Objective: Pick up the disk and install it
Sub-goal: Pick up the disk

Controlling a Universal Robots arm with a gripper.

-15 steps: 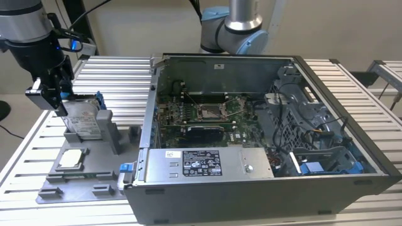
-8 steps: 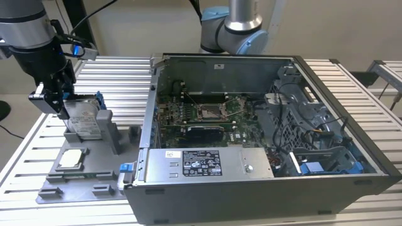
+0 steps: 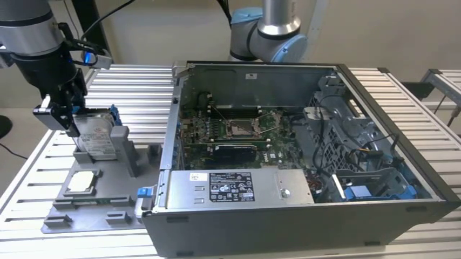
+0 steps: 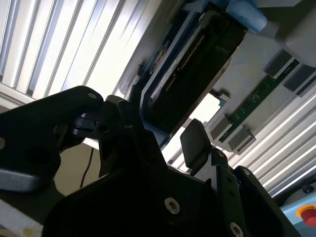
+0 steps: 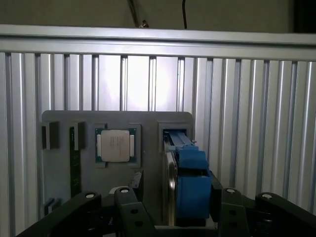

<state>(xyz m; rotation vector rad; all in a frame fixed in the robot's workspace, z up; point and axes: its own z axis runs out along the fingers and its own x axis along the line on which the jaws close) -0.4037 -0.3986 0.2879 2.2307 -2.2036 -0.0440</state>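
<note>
The disk [image 3: 97,135] [image 5: 190,182] stood on edge in the grey holder [image 3: 124,147] on the fixture tray [image 3: 51,221], at the exterior view's left, beside the open computer case [image 3: 288,221]. The gripper [image 3: 65,116] [image 5: 177,182] straddled the disk's upper end, fingers [image 5: 136,182] spread, gap visible. A CPU chip [image 5: 115,145] lay nearby on the tray

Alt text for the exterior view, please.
A robot arm's end effector is at a disk standing upright in a grey holder on a slatted table, at the exterior view's left of an open computer case.
</note>
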